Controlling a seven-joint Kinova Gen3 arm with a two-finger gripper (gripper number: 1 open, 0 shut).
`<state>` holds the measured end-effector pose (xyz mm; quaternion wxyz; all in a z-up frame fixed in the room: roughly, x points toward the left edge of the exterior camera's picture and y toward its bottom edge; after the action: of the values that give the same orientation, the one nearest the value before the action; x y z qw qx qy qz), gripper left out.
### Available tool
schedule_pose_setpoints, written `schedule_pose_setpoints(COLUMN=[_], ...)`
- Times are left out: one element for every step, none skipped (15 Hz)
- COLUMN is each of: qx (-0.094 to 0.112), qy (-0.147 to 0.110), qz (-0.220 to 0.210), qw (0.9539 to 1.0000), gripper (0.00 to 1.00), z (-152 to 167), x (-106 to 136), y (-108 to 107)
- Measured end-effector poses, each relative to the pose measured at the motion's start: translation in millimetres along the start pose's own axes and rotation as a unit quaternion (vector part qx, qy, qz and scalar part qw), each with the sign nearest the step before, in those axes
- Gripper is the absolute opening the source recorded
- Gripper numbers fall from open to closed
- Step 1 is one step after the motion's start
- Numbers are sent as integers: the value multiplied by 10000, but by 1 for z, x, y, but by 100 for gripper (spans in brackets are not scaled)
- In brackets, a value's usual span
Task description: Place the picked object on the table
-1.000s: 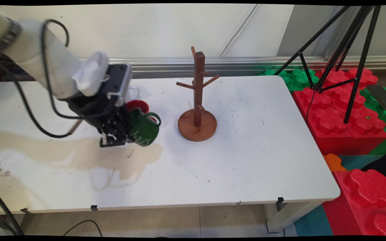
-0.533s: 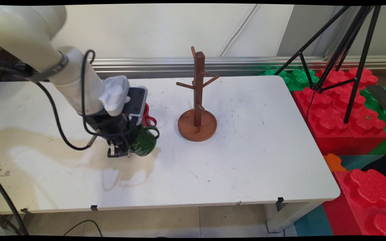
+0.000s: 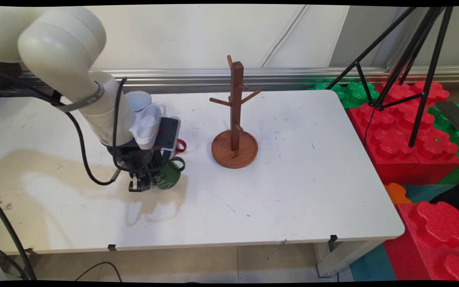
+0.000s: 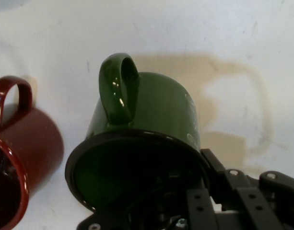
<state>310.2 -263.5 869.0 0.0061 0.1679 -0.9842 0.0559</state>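
The black gripper [image 3: 144, 184] points down at the white table [image 3: 293, 167]. It pinches the rim of a green mug [image 3: 169, 175]. In the hand view, one finger [image 4: 242, 187] sits on the outside of the mug's wall, and the other seems to go inside the cup, where it is dark and hard to see. The green mug [image 4: 151, 120] is tilted, with its open mouth toward the hand and its handle [image 4: 119, 86] sticking up and away. I cannot tell if its bottom touches the table or hangs just above it.

Just beside the gripper, on the far side of the green mug, is a red mug [image 3: 178, 145]. The arm hides most of it. In the hand view the red mug [image 4: 27, 148] is close to the green one, but they do not touch. Farther back, past the arm, stands a white mug [image 3: 140, 101].

Off to the side of the gripper, well apart from it, a brown wooden mug tree [image 3: 235, 119] stands upright on its round base. Its pegs are bare.
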Motion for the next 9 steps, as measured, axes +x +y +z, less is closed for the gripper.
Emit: schedule_pose_setpoints(qx=[12,24,34,42,47,55,65,78,88], qy=[-70,-134,-187,-233,-264,-309,-360,-414,-469], qz=[16,41,76,114,143,182,221,254,288], qw=[10000,9999,9998,9997,9995,9993,9991,9988,9984], gripper=[0,0,0,0,0,0,0,0,0], z=[3,7,9,12,14,16,19,21,23], x=[1,1,2,2,2,3,3,2,1], y=[0,-1,-1,-1,-1,-1,-1,-1,-1])
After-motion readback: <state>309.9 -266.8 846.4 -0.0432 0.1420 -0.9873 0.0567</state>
